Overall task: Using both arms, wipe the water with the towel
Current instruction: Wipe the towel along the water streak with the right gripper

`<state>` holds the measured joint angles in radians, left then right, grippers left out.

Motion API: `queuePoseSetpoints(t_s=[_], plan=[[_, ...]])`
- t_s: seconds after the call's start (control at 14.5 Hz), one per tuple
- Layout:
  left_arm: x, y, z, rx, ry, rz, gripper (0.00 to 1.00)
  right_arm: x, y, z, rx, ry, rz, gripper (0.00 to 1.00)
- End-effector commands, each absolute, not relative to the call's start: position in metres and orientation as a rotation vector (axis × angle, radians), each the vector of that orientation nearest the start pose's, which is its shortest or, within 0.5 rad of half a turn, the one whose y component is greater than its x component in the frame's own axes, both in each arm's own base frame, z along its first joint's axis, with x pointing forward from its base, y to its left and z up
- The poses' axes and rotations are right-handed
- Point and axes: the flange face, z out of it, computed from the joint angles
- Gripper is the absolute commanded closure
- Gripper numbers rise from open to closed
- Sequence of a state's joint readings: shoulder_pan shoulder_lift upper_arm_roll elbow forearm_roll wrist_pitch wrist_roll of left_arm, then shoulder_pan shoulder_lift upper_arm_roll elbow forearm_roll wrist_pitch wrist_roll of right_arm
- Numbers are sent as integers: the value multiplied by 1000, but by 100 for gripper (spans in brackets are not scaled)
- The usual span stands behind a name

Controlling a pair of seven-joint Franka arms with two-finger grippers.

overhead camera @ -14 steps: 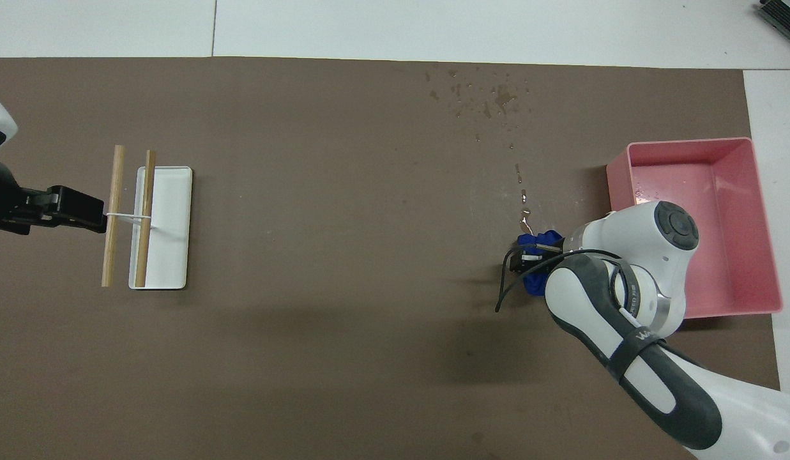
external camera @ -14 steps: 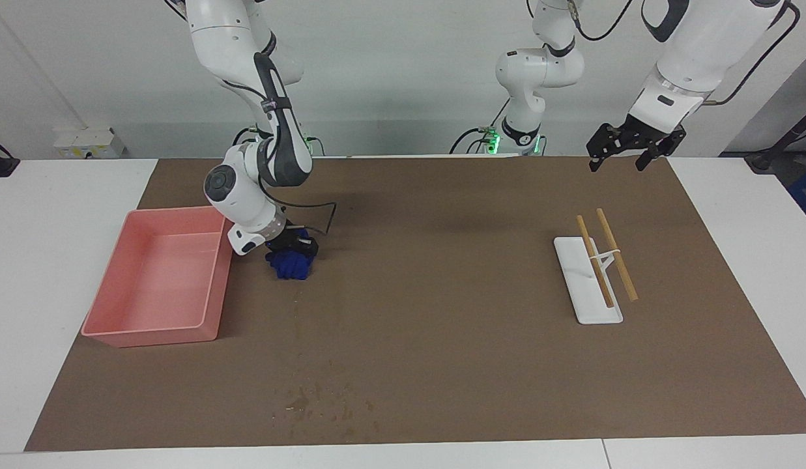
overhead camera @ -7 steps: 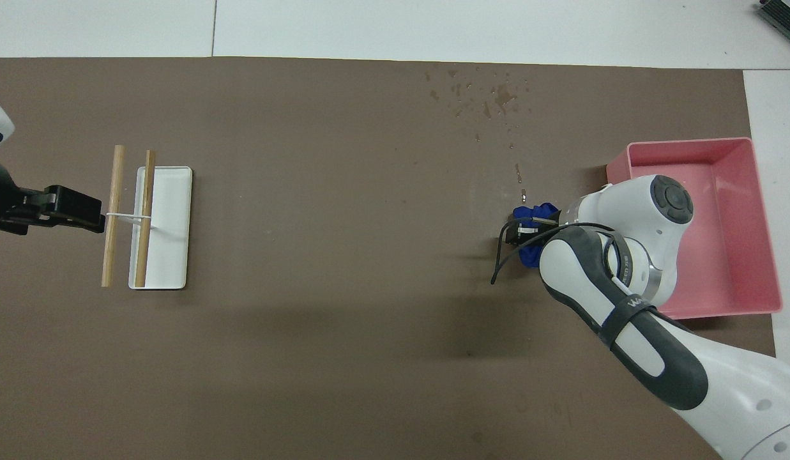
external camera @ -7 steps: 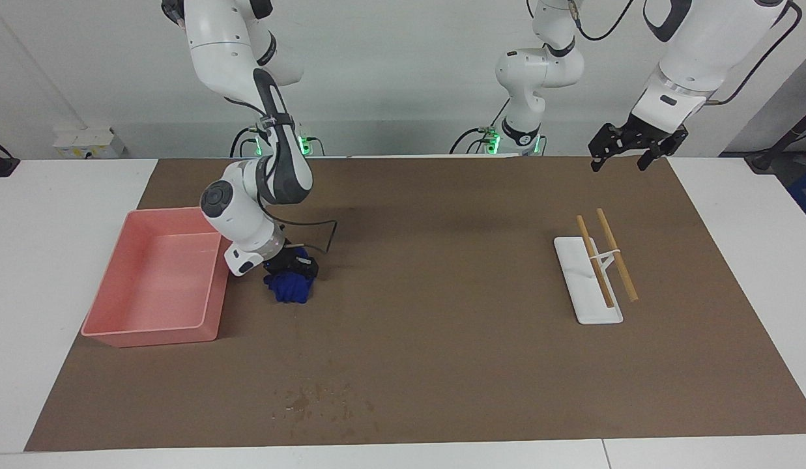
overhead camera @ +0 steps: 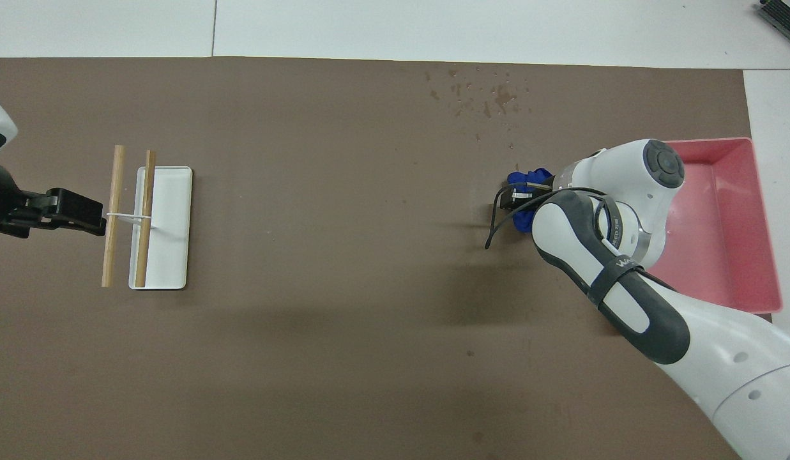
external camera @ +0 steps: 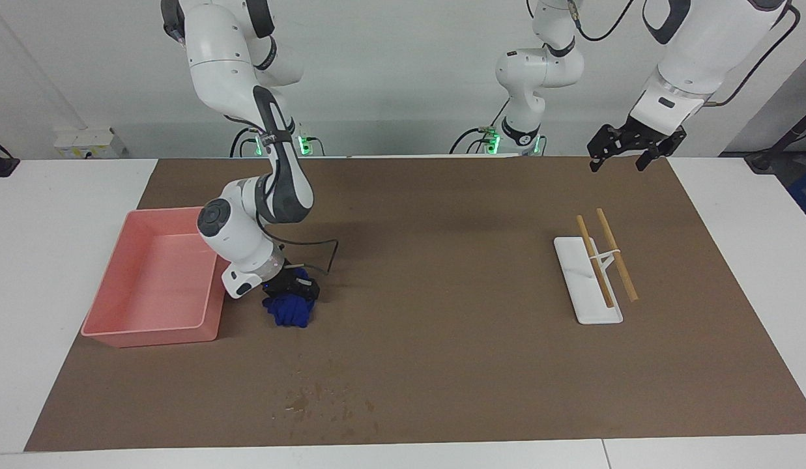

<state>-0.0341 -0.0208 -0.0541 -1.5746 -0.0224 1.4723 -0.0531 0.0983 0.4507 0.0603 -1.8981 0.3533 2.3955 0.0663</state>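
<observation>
While my right gripper [external camera: 292, 294] presses down clamped on the towel [external camera: 289, 311], pink bin [external camera: 148, 329] just beside it, my left gripper [external camera: 627, 156] hangs spread apart, well away over the mat's edge.

Robotics lab, two white robot arms [external camera: 246, 98] mounted at a white table [external camera: 57, 215], brown mat [external camera: 442, 365], bare wall, cables

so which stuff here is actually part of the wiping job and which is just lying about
Part of the job:
- towel, gripped by the right tool, low on the mat
- water drops, farther from the robots
- left tool, open, waiting in the air

Lying about:
- pink bin beside the towel
- white tray
- two wooden sticks along the tray
</observation>
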Motion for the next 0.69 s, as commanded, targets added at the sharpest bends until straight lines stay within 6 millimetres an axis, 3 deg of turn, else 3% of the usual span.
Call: queuePoseSetpoints(t_s=[0.0, 0.21, 0.34, 0.62], plan=[[529, -47, 627, -3156, 58, 150, 0, 660, 101, 228, -2881, 195, -151, 100], [529, -48, 627, -3156, 63, 148, 0, 663, 102, 226, -2933, 116, -192, 100], [529, -47, 627, -3156, 61, 148, 0, 685, 100, 247, -2923, 105, -226, 100], [529, -47, 627, -3156, 61, 148, 0, 690, 102, 281, -2914, 92, -66, 100]])
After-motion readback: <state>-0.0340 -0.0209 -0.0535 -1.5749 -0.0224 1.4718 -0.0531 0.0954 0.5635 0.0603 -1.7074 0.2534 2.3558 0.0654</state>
